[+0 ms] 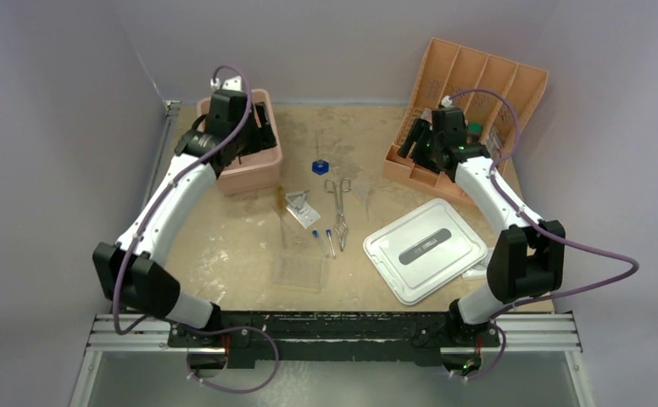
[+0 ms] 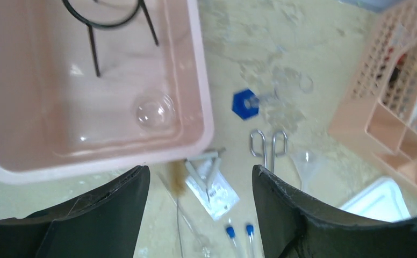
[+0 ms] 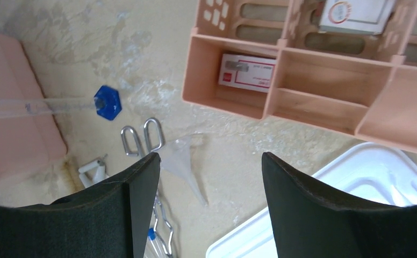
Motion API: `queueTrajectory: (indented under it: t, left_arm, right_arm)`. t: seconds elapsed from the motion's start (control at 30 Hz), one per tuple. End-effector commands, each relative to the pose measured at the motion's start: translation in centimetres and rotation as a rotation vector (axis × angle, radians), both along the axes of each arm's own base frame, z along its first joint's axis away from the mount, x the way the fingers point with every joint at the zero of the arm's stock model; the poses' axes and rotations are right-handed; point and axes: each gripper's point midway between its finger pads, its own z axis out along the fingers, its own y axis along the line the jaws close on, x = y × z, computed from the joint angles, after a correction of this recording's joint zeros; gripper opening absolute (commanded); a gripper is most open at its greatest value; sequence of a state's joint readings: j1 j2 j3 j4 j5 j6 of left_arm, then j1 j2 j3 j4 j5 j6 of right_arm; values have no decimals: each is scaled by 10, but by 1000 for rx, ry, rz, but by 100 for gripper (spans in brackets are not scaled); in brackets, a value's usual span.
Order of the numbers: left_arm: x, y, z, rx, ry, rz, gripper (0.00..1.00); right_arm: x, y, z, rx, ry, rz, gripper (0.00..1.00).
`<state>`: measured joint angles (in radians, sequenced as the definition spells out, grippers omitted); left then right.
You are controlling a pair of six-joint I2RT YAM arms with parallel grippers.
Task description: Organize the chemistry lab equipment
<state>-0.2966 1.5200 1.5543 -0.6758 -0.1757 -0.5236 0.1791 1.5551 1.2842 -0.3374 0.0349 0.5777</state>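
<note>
My left gripper hangs open and empty above the near rim of the pink bin, at the back left in the top view. In the bin lie the black wire ring and a small clear glass dish. My right gripper is open and empty above the table, next to the orange organizer. On the table between the arms lie the blue-based glass piece, the steel forceps, the wire triangle on a white packet, two blue-capped tubes, a clear funnel and the clear plastic tray.
A white lid lies flat at the front right, close to the right arm. The orange organizer leans at the back right and holds small boxes. A thin brush lies by the bin's near wall.
</note>
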Motion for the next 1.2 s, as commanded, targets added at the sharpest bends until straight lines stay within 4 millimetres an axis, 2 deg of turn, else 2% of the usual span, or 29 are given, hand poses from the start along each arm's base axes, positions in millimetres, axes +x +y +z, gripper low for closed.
queueTrajectory:
  t: [0.0,0.17,0.33,0.4,0.47,0.63,0.73,0.83,0.93,1.03,1.17]
  left_arm:
    - [-27,-22,-7,-91,-45,-49,69]
    - [-61,-29,-50,-65,19,-63,66]
    - [-92,-17,-114,1,111,10,52]
    - [-99,-20,-135,-29,120,8,48]
    - [-101,-26,-146,-60,126,-1,45]
    - [-97,-38,-179,-77,169,-43,45]
    - [-97,-51,-194,-93,213,-95,46]
    - [-94,-52,-202,-78,227,-106,46]
    - [-96,-48,-212,-45,256,-95,40]
    - [-96,-42,-214,-19,260,-81,26]
    - [-100,-42,-222,-9,291,-83,25]
  right_arm:
    - [-6,23,15,-20,-60,78,72]
    - [-18,59,8,-13,-46,202,72]
    - [-32,70,-3,-10,-11,205,72]
    - [-36,72,-6,-7,5,200,72]
    - [-40,72,-8,-8,15,191,72]
    - [-47,74,-7,-6,18,179,72]
    - [-51,72,-9,-15,24,169,72]
    - [-52,70,-14,-21,33,159,72]
    - [-52,69,-15,-28,35,154,72]
    - [-49,69,-17,-34,37,148,72]
    - [-47,71,-22,-34,52,153,71]
